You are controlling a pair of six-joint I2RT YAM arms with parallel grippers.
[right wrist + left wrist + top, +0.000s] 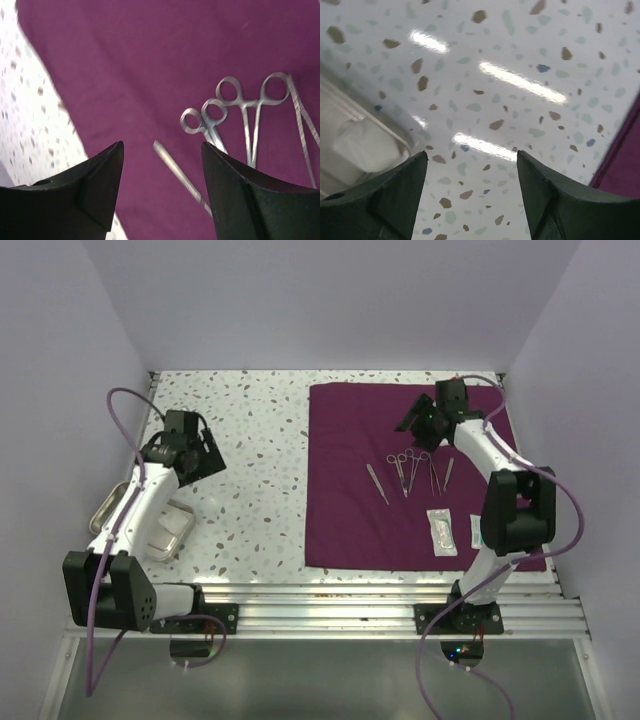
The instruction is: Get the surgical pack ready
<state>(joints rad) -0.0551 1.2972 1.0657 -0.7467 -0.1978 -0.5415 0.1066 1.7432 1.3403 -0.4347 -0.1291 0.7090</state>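
Dark-purple cloth sheet (pixel 345 490) lies flat on the right half of the table (pixel 260 470) as a bed for the instruments (pixel 410 472) rowed on it, my right gripper (pixel 420 422) hovering spread above them, my left gripper (pixel 203 455) spread near the tray (pixel 108 502).

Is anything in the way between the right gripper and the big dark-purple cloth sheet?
Nothing visible blocks it. The right gripper hangs over the dark-purple cloth sheet with jaws open; only slim steel instruments lie on the cloth close beside.
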